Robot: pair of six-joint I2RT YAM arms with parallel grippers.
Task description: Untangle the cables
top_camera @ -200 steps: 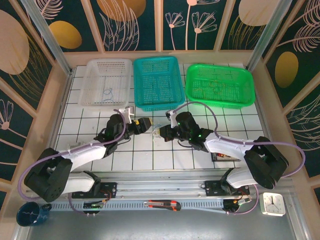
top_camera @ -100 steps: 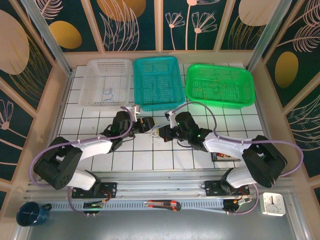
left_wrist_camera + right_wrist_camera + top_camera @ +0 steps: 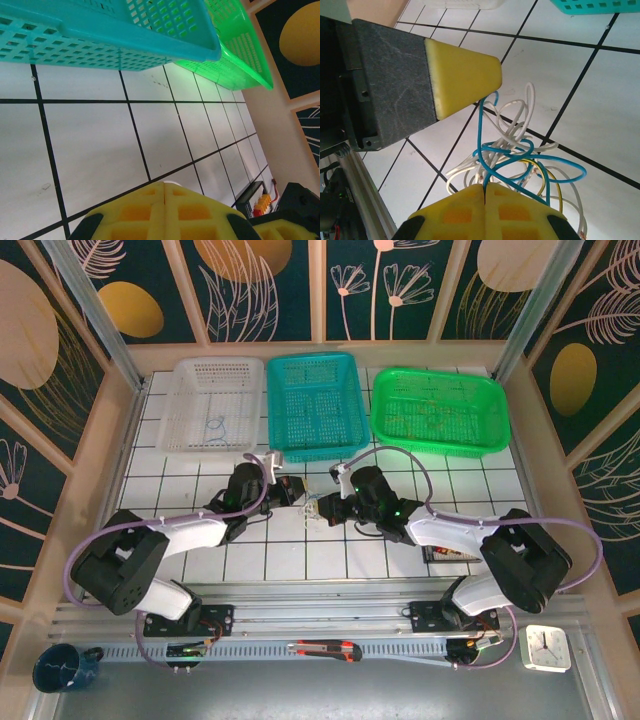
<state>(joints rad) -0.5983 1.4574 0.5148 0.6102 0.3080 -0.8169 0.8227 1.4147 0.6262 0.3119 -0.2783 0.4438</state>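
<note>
The right tool (image 3: 484,189) is pressing its yellow pads (image 3: 455,215) flat together on the cables (image 3: 512,155). Their blue, white and yellow wires are fanning out from the pad tips in loose loops. The left tool (image 3: 465,75) is facing it almost tip to tip, and its pads are sitting together too. One blue wire is running up to that pad tip, though I cannot tell whether it is pinched there.

From above, both tools are pointing at each other just in front of the teal basket (image 3: 312,452). The small tangle is sitting between them, below the middle of that basket's near edge and apart from its rim. A strip of bare tiled table (image 3: 290,550) is lying open between the tangle and the teal basket's near wall. More bare tiles are stretching from there towards the arm bases.

The white basket (image 3: 205,447) is standing just left of the teal basket, and the green basket (image 3: 440,448) just right of it. Both are lining up with its near edge.
</note>
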